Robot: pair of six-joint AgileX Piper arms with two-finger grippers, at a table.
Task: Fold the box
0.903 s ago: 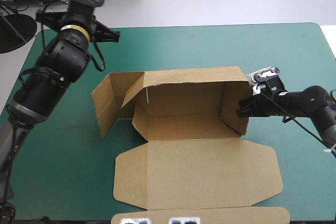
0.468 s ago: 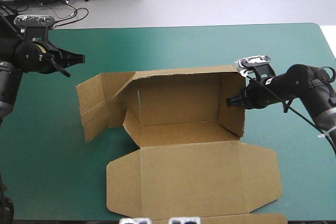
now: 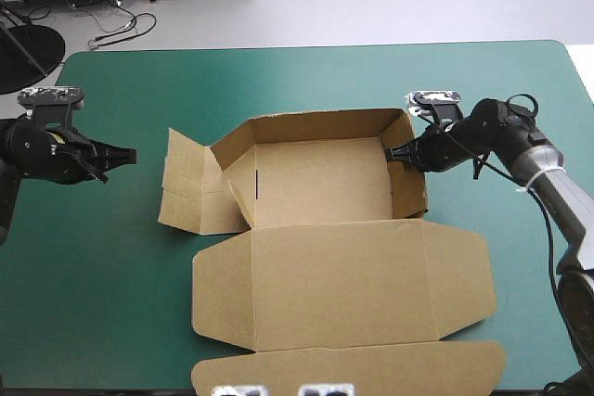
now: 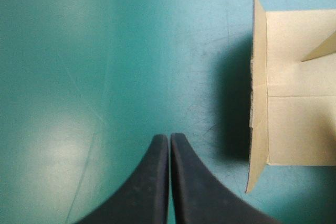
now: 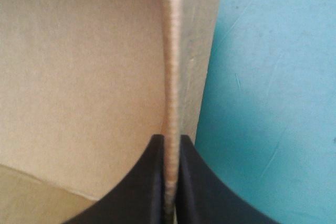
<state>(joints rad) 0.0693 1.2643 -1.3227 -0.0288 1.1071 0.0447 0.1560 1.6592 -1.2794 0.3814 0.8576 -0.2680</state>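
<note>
Brown box (image 3: 320,183) at mid-table: walls raised, lid flat toward the near edge, left flap splayed on the teal-green cover (image 3: 111,266). The right gripper (image 3: 397,153) pinches the right wall; its wrist view shows the board's edge between the fingers. The left gripper (image 3: 130,153), fingers pressed together and empty, points at the flap without touching it.
</note>
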